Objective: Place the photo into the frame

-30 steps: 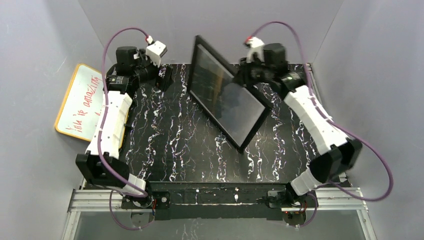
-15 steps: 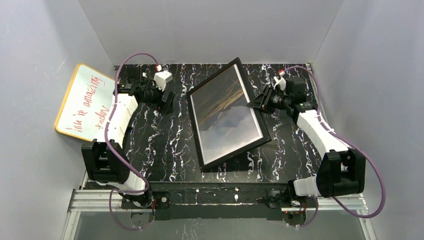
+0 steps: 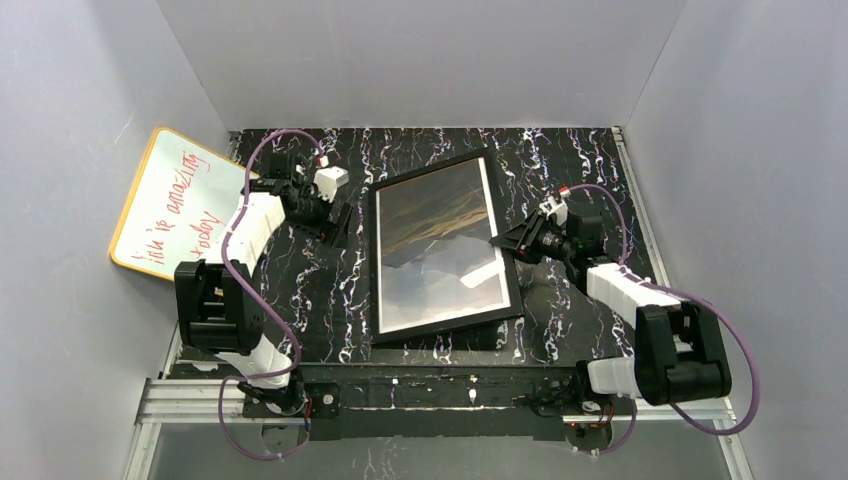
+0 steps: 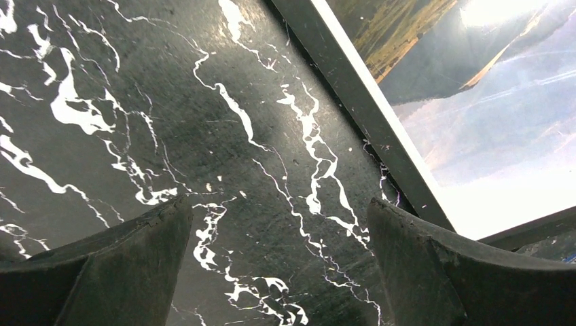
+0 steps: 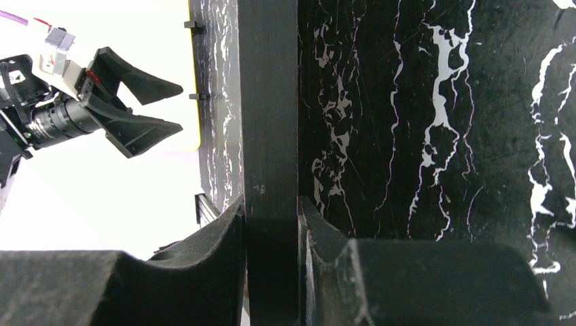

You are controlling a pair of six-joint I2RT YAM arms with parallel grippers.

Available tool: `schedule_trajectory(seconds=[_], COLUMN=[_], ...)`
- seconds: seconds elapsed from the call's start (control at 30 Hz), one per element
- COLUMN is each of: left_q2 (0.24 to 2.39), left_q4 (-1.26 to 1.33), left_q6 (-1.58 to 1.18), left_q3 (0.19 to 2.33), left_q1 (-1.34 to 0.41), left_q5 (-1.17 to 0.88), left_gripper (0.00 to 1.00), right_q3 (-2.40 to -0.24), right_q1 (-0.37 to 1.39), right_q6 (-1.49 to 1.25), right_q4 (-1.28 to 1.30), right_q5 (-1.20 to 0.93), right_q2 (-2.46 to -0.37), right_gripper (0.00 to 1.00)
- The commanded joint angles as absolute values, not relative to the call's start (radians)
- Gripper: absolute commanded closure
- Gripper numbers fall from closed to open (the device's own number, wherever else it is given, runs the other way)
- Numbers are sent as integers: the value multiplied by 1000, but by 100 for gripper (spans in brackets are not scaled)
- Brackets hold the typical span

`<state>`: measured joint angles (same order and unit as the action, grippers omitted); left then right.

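Observation:
The black frame (image 3: 375, 262) is face up but tilted, its right edge held up off the black marbled table (image 3: 310, 300), with the mountain photo (image 3: 440, 245) inside it behind glass. My right gripper (image 3: 497, 241) is shut on the frame's right edge; in the right wrist view its fingers clamp the black frame bar (image 5: 270, 136) from both sides. My left gripper (image 3: 337, 222) is open and empty just left of the frame. In the left wrist view its fingers (image 4: 136, 251) spread over bare table, with the frame's corner (image 4: 380, 136) and the photo (image 4: 489, 115) to the right.
A yellow-edged whiteboard (image 3: 170, 205) with red writing leans against the left wall beyond the table's edge. Grey walls close in the back and sides. The arm bases sit on a metal rail (image 3: 430, 395) at the near edge.
The frame was held up steeply tilted at the back a second ago; my right gripper has lowered it toward the front but still holds its right edge up off the table. My left arm has drawn back toward the near side.

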<state>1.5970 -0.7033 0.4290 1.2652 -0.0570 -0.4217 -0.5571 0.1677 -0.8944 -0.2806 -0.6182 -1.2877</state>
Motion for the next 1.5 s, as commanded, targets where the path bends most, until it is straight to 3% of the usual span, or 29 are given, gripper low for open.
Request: schedule_trajectory(seconds=[0.0, 0.43, 0.47, 0.5, 0.53, 0.77, 0.93, 1.03, 1.2, 1.3, 1.47], left_q2=[1528, 1563, 1563, 1563, 1564, 1596, 1633, 1635, 1613, 1617, 1686], left_q4=[-631, -566, -563, -560, -556, -488, -377, -199, 212, 435, 571], left_q6=[376, 328, 328, 327, 326, 237, 132, 96, 58, 55, 20], left_q3=[1205, 1205, 1206, 1208, 1208, 1226, 1225, 1113, 849, 738, 668], left_q1=[-57, -51, -51, -51, -51, -48, -43, -21, -8, -8, -2], left_q5=[-428, -423, -419, -414, -411, -332, -164, -160, -123, -97, -95], left_gripper=[2, 2, 2, 2, 2, 2, 2, 2, 2, 2, 2], right_q3=[-541, -583, -590, -599, -606, -769, -872, -892, -747, -662, -543], right_q1=[175, 245, 245, 245, 245, 241, 210, 159, 122, 108, 76], right_q6=[-874, -920, -917, -910, -902, -720, -614, -602, -489, -376, -260], right_q4=[-337, -415, -409, -396, -380, -64, 108, 125, -136, -278, -500], right_q5=[-610, -501, -498, -492, -487, -315, -33, 167, 478, 567, 605], right_q2=[-1364, -1519, -1524, -1527, -1528, -1505, -1461, -1458, -1417, -1414, -1415], right_gripper=[68, 50, 44, 14, 3, 1, 1, 1, 1, 1, 1])
